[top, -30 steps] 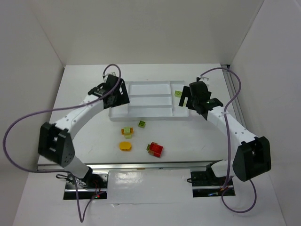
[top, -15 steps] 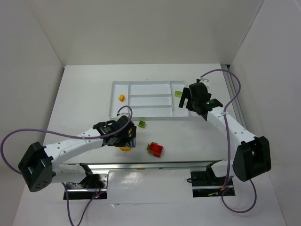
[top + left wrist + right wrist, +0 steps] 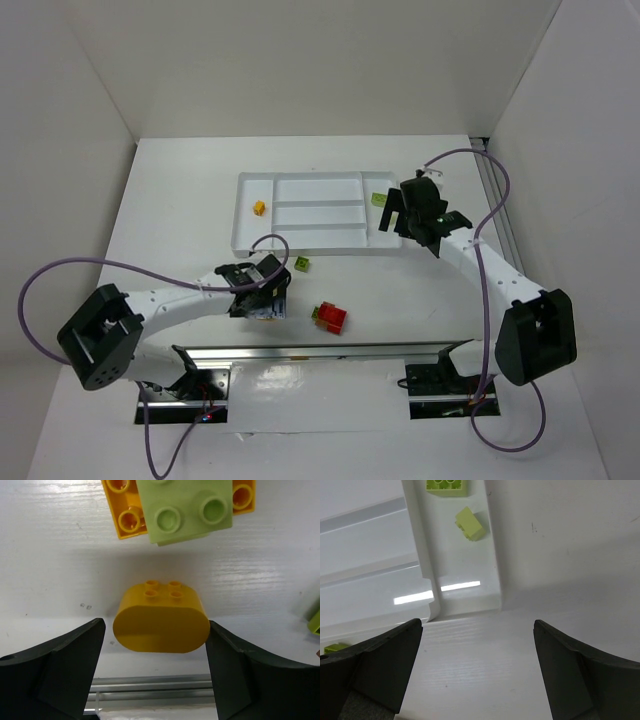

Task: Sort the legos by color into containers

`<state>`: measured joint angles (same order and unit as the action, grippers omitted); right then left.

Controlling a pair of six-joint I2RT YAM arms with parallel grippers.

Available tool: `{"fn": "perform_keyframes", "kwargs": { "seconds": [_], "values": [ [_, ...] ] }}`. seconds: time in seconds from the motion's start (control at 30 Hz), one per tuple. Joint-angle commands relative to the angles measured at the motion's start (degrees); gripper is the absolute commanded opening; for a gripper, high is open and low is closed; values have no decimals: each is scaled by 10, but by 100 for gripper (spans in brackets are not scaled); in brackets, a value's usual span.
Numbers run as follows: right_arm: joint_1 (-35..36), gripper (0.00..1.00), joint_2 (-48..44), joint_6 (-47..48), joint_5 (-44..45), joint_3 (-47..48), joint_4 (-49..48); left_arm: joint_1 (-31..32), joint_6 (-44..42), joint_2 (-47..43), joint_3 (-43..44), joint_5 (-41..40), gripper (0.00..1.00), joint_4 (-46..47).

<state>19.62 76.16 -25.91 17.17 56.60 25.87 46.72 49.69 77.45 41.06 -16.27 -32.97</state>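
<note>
Legos (image 3: pixel 301 264) partly sorted: tray (image 3: pixel 315 186) holds yellow brick (image 3: pixel 259 208) left, green bricks (image 3: pixel 470 524) right. Oval orange brick (image 3: pixel 161 625) and red brick (image 3: pixel 331 317) unsorted on table (image 3: pixel 180 200). Left gripper (image 3: pixel 155 630) spread astride the oval; right gripper (image 3: pixel 477 625) spread, empty.

Bright overhead light; glare on tray (image 3: pixel 462 586); sharp.

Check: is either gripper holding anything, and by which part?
Nothing held. Left gripper is open, straddling the yellow oval brick on the table, not clamped. Right gripper is open and empty by the tray end.
</note>
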Motion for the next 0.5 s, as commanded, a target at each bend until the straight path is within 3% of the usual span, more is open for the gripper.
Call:
{"fn": "perform_keyframes", "kwargs": {
  "seconds": [0.0,0.27,0.47],
  "values": [
    [9,99,-30,-6,10,-8,3,2,-6,16,-5,-8,91,42],
    [9,99,-30,-6,16,-13,3,2,-18,36,11,-13,61,48],
    [9,99,-36,-6,16,-13,3,2,-12,-19,43,-13,58,-21]
  ]
}}
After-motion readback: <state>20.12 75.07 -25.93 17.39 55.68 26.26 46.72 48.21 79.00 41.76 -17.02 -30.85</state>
